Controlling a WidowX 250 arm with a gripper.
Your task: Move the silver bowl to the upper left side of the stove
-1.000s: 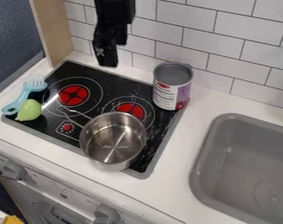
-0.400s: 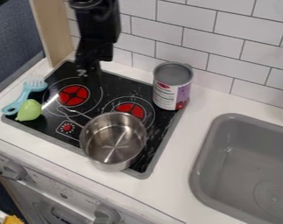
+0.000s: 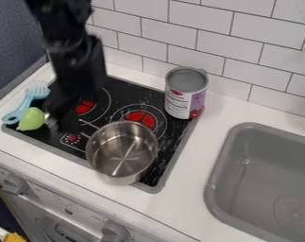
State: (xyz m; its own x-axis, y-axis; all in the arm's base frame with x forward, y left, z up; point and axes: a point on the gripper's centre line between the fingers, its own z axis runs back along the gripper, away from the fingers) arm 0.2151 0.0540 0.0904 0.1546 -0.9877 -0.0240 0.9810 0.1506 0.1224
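While the silver bowl [image 3: 122,153] sits at the lower right of the stove [image 3: 131,92], the gripper [image 3: 52,118] hangs to its upper left, whether open or closed one cannot tell. Approach seems underway; next comes alignment for a rim grasp.

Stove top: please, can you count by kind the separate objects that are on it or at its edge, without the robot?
Silver pot: 1
Can: 1
Light blue utensil: 1
Green toy fruit: 1
Total: 4
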